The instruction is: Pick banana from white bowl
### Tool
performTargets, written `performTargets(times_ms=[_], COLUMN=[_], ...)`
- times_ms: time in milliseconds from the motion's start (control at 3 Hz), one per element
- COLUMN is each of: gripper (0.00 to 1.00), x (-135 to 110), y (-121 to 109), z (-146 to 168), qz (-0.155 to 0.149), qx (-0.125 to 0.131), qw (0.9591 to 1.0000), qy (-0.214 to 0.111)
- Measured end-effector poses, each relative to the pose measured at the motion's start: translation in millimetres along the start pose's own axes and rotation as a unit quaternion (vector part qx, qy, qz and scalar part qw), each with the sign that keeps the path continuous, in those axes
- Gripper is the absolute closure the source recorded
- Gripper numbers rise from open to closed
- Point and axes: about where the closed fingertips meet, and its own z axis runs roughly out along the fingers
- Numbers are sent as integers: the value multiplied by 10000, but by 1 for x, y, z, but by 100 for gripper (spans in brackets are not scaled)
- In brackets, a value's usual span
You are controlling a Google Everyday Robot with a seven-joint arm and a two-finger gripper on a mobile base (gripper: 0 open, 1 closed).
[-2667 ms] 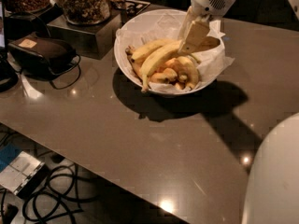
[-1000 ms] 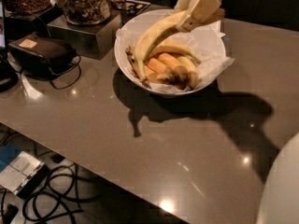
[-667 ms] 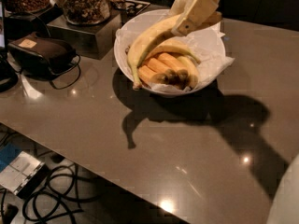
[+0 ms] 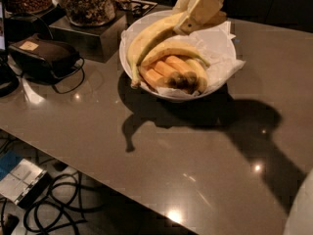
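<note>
The white bowl, lined with crinkled white paper, stands on the grey table at the upper middle. My gripper is above the bowl's far side, shut on the upper end of the long pale yellow banana. The banana hangs lifted, slanting down to the left, its stem tip over the bowl's left rim. A shorter yellow banana and several stubby orange-yellow bananas lie in the bowl.
Glass jars of nuts stand on a metal box at the back left. A dark pouch with a cable lies left of the bowl. Cables and a device lie on the floor below the table's front edge.
The gripper has risen with the long banana in it. The banana's lower end has come up out of the bowl and swung left over the rim.
</note>
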Motion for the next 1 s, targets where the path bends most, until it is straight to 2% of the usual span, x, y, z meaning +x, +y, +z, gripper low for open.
performTargets(times_ms=[333, 667, 1000], gripper=[100, 100, 100], x=[-8, -31, -35], y=[10, 22, 16], z=[18, 62, 64], qz=[149, 247, 242], qx=[-283, -825, -718], qw=[9994, 9963, 9971], qy=[-110, -21, -89])
